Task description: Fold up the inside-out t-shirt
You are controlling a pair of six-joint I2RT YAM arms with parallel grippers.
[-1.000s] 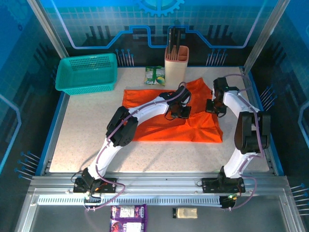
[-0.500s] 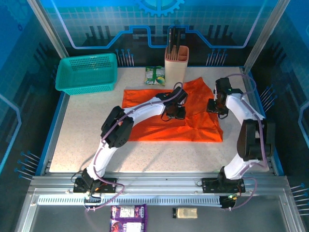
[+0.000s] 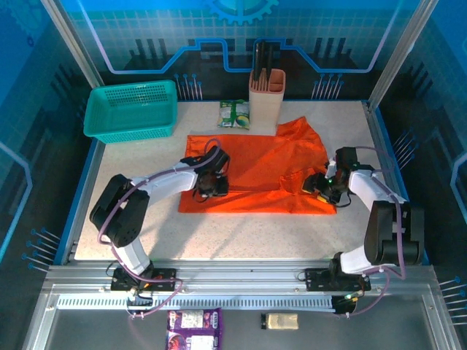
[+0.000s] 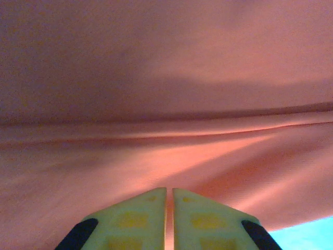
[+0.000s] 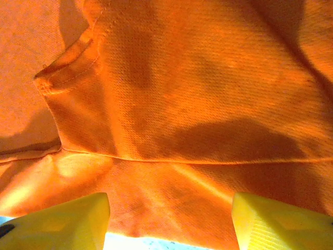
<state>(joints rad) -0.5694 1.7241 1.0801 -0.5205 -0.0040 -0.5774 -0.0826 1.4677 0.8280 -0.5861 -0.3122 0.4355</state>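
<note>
**Bright orange cloth t-shirt (image 3: 255,164) spread out mid-frame**

Left gripper (image 3: 211,186) sits on its lower-left part with the fingers together. Right gripper (image 3: 317,186) is at the lower-right edge, fingers apart. There's a teal plastic mesh basket (image 3: 130,133) upper left, and the beige holder (image 3: 265,102) at top centre has dark handles (image 3: 264,57) standing in it.

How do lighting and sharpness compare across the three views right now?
Left wrist: dim, the t-shirt looks dull pink and soft, its weave unreadable. Right wrist: bright and saturated, weave and seam sharp, dark shadows across the cloth, glare on the table at the bottom edge. Top external: even light, nothing blurred.
</note>
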